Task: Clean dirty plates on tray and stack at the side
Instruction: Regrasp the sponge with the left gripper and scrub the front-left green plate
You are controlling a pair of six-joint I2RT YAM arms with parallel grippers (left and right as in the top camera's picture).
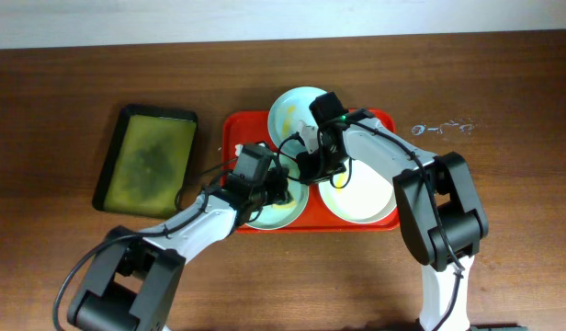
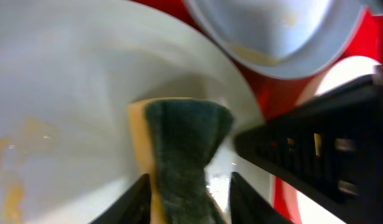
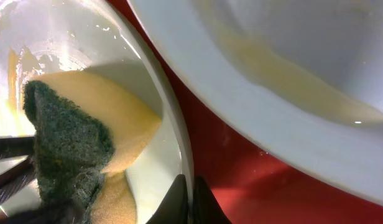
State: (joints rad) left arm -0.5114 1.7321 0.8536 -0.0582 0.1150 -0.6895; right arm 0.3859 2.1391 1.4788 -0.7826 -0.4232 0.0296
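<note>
The orange-red tray (image 1: 237, 129) holds three plates. My left gripper (image 1: 269, 188) is closing on a yellow sponge with a green scouring pad (image 2: 179, 143) and presses it into the front-left pale plate (image 1: 288, 213), which has yellow smears (image 2: 11, 193). My right gripper (image 1: 306, 165) is shut on that plate's rim (image 3: 179, 143), fingertips (image 3: 190, 190) pinching the edge. A mint-blue plate (image 1: 292, 106) sits at the tray's back. A white plate (image 1: 361, 198) sits front right. The sponge also shows in the right wrist view (image 3: 73, 137).
A dark olive-green tray (image 1: 150, 158) lies on the wooden table to the left of the orange tray. A neighbouring plate with a yellow smear (image 3: 291, 74) lies close beside the held rim, with bare red tray (image 3: 241, 174) between them. A small clear scrap (image 1: 439, 129) lies at right.
</note>
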